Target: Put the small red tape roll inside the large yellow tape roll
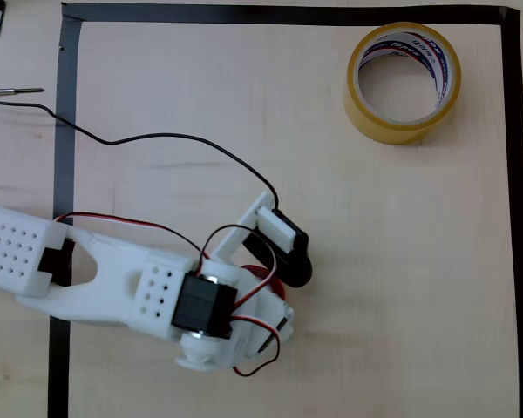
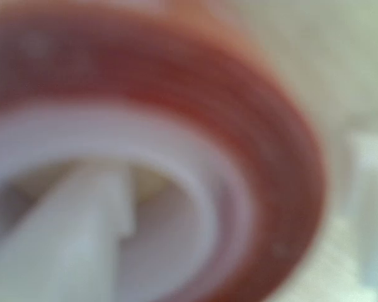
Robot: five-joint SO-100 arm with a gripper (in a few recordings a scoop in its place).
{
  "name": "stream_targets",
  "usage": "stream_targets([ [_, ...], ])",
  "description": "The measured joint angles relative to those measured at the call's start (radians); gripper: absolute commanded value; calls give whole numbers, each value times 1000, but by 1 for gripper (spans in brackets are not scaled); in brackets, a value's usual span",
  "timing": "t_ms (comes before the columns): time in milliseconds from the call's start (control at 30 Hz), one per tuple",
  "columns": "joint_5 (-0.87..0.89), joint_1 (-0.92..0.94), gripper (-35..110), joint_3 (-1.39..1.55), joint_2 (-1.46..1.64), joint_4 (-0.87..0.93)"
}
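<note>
We see the gripper (image 1: pixel 275 292) low near the desk's (image 1: pixel 401 261) front edge, one finger (image 2: pixel 82 233) inside the small red tape roll's (image 2: pixel 264 126) pale core in the blurred wrist view; whether it pinches the wall we cannot tell. The large yellow tape roll (image 1: pixel 403 83) lies flat, hole up, by the far right corner, well apart, up and right of the gripper. The arm reaches in from the left edge, wrist bent down

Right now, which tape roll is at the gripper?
The small red tape roll, blurred and close in the wrist view, a white finger in its core. The large yellow tape roll sits apart, top right overhead.
</note>
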Motion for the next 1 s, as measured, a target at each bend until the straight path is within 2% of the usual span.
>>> stream_targets([
  [100,0,-20,2,0,3,5],
  [233,0,-43,0,28,18,8],
  [567,-44,-133,0,34,40,14],
  [733,-75,-184,0,34,149,12],
  [1000,-86,-377,0,32,419,-150],
])
